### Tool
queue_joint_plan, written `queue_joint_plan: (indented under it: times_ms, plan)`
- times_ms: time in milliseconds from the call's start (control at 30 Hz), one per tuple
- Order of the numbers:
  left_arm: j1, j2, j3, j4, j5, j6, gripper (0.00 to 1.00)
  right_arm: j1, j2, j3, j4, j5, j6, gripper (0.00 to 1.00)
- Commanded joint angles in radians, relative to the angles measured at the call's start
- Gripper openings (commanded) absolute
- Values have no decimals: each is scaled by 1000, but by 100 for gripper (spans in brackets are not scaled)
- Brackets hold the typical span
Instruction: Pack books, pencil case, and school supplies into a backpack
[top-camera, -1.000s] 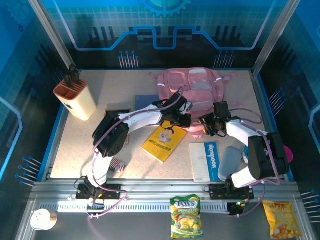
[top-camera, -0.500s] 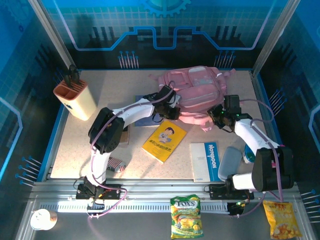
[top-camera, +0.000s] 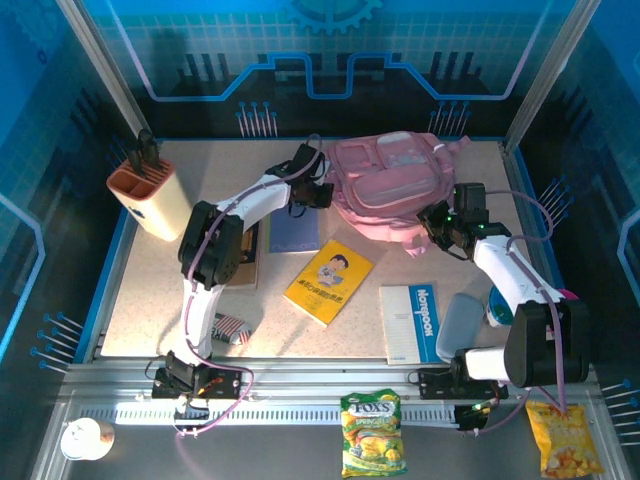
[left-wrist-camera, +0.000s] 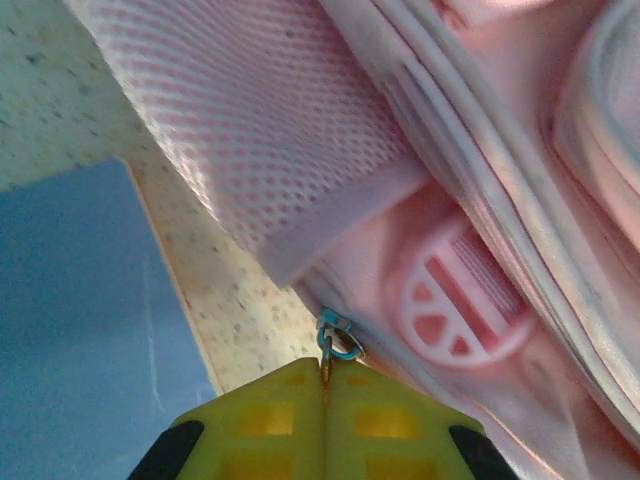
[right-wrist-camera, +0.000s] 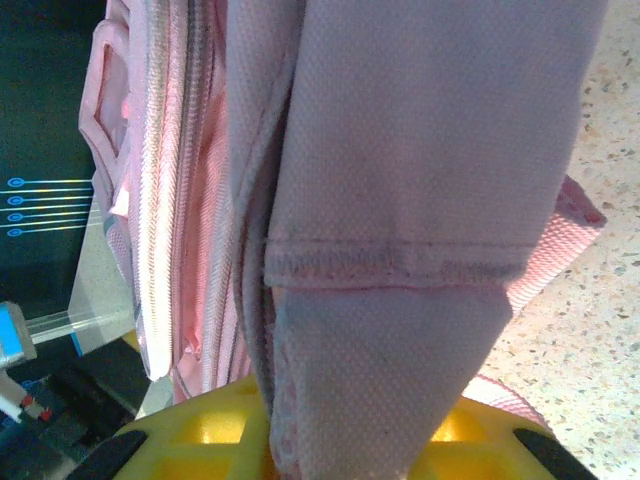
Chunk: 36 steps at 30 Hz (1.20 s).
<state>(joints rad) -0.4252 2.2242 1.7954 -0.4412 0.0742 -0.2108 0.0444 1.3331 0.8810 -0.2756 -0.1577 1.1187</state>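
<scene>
Two grips on the backpack (top-camera: 390, 185) | left gripper (left-wrist-camera: 325, 368) pinched shut on zipper pull (left-wrist-camera: 338, 340), backpack's left side | right gripper (right-wrist-camera: 330, 440) clamping strap (right-wrist-camera: 420, 200), backpack's right | yellow book (top-camera: 329, 281) near backpack's front | risk: skewed tug slips pull free

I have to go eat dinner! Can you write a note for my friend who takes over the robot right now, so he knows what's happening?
Left claw: shut on a zipper pull at the backpack's left side.
Right claw: shut on pink fabric at the backpack's right side.
On the table, outside the bag: blue-purple book, dark book beside it, yellow book, white book, pencil case at the near left.
Done: backpack gripped on both sides.
Left: open it, then pack all four books and the pencil case.
</scene>
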Motion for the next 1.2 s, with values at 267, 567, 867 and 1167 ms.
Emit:
queue_joint_plan:
  times_ms: [267,567,867,1167]
  plan:
    - [28,-37,72,-48,-99,-54,39,80,66,4,187,-24,82,28]
    - [36,-350,-328,25,-81,-153,68,150,280,87,237,-19,52,37]
    - [35,-524,-584,8,40,-145,76,172,148,33,38,-37,-188,73]
    - [31,-597,-755,60,151,-190,94,369,-24,-114,-74,91,-200,76]
